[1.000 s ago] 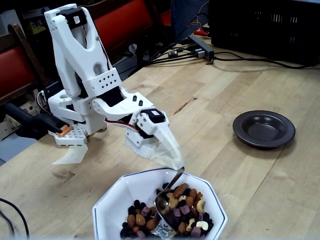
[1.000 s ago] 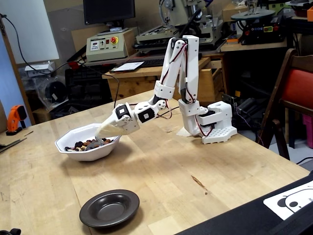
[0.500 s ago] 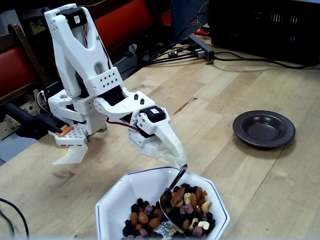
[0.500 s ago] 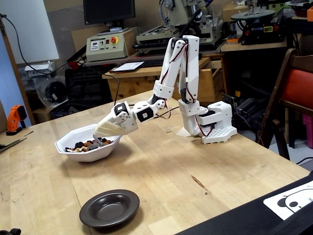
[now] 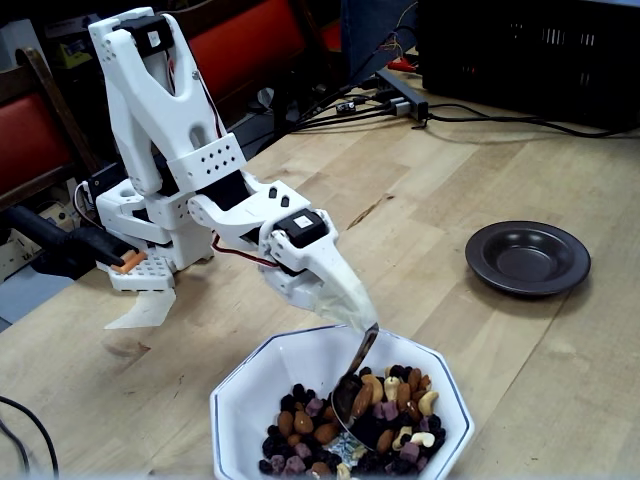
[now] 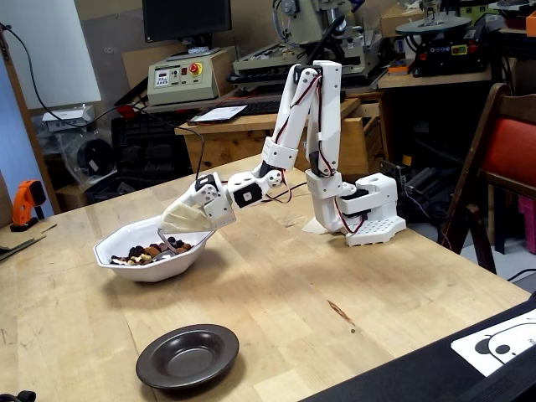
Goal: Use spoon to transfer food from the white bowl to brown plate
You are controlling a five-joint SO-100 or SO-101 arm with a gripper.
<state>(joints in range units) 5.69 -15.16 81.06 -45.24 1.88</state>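
The white bowl (image 5: 262, 392) sits at the table's near edge in one fixed view and at the left (image 6: 151, 270) in the other, where it looks slightly tipped. Food (image 5: 396, 393) of nuts and dried fruit covers its bottom, also seen as a low heap of food (image 6: 149, 249). My gripper (image 5: 368, 322) reaches down over the bowl's rim, shut on the spoon (image 5: 360, 356), whose scoop end is dug into the food. The gripper (image 6: 168, 231) hangs just above the bowl's far side. The brown plate (image 5: 527, 257) lies apart to the right, and near the front edge as the brown plate (image 6: 188, 356); nothing lies on it.
The arm's white base (image 5: 150, 272) stands behind the bowl. Cables and a black crate (image 5: 530, 45) line the far edge. A red chair (image 6: 512, 151) stands at the right, an orange tool (image 6: 28, 202) at the left, a black panel with paper (image 6: 501, 345) at the front right.
The gripper and spoon pushed forward and right through the food, and the bowl slid that way with them. In the other fixed view the bowl shifted and tipped a little.
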